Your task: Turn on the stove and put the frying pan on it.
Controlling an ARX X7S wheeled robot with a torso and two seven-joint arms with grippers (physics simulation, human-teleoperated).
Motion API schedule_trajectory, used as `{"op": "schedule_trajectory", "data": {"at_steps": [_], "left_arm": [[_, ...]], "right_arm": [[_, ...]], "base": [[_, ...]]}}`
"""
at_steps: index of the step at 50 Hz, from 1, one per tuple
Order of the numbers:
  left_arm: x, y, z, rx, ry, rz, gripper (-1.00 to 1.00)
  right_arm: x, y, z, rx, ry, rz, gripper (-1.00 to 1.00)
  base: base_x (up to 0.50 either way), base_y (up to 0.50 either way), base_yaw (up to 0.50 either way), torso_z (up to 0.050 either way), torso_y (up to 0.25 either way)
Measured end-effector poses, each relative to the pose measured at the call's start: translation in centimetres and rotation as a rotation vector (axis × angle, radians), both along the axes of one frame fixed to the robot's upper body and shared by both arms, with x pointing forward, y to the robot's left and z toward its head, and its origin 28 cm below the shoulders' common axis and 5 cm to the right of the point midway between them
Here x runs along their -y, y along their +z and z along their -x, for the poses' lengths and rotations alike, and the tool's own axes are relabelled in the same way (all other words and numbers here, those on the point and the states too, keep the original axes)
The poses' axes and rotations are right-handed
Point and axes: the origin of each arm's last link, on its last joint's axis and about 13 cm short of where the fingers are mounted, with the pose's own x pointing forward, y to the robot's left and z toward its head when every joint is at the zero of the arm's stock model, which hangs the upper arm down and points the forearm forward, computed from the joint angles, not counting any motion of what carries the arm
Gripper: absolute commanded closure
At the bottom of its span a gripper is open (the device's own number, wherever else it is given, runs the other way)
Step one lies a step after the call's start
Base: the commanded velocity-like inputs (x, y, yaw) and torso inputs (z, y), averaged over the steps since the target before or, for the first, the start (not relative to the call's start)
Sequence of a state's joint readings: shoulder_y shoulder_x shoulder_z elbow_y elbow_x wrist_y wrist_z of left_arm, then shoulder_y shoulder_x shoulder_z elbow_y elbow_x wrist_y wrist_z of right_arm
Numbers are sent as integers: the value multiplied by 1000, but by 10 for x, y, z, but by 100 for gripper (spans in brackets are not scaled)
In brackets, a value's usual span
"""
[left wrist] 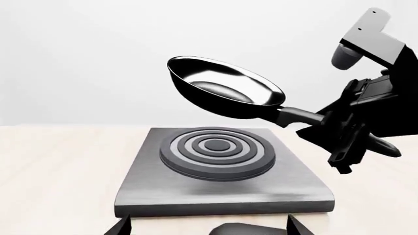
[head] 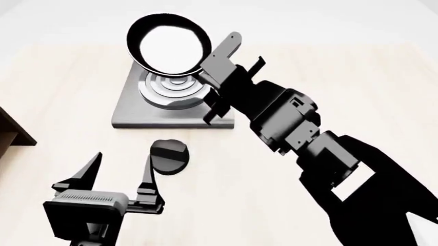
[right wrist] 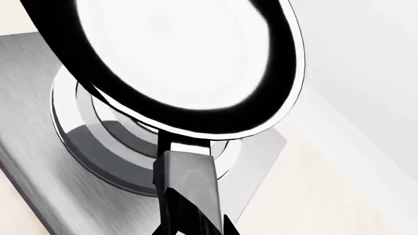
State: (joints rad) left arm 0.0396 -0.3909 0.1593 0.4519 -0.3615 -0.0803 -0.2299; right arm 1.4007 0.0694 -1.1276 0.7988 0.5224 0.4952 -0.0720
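Observation:
The stove (left wrist: 222,188), a flat grey slab with raised concentric rings (head: 171,88), lies on the pale table. The frying pan (left wrist: 225,88), black with a glossy inside, hangs tilted in the air above the rings, not touching them (head: 167,43) (right wrist: 189,63). My right gripper (head: 213,77) is shut on the pan's long handle (right wrist: 189,191), seen from the side in the left wrist view (left wrist: 336,129). My left gripper (head: 120,171) stands open in front of the stove, its fingertips (left wrist: 117,226) spread wide with nothing between them. A small round black knob (head: 169,156) lies just beside it (left wrist: 245,229).
A dark brown wooden shelf corner (head: 14,132) juts in at the left edge of the head view. My right arm (head: 308,143) crosses the table diagonally from the lower right toward the stove.

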Motion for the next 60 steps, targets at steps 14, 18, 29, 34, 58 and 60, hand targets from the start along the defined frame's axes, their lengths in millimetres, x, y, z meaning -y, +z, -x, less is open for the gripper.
{"op": "schedule_trajectory", "data": {"at_steps": [14, 18, 29, 34, 58, 60], "left_arm": [[-2, 0, 0, 1, 4, 3, -100], [-3, 0, 1, 3, 5, 5, -100], [-6, 1, 1, 9, 10, 10, -100], [-7, 2, 1, 10, 12, 11, -100], [-9, -1, 1, 4, 22, 19, -100], [-9, -1, 1, 3, 22, 20, -100]], "right_arm": [[-4, -4, -6, -3, -57, -15, 100], [-4, -5, -7, -7, -72, -13, 100], [-4, -11, -6, -26, -94, 6, 100], [-5, -15, -5, -33, -92, 20, 100], [-7, -32, -1, -55, -70, 55, 100], [-7, -33, -1, -57, -69, 58, 100]], "base": [[0, 0, 0, 0, 1], [0, 0, 0, 0, 0], [0, 0, 0, 0, 2], [0, 0, 0, 3, 0], [0, 0, 0, 0, 2], [0, 0, 0, 0, 0]]}}
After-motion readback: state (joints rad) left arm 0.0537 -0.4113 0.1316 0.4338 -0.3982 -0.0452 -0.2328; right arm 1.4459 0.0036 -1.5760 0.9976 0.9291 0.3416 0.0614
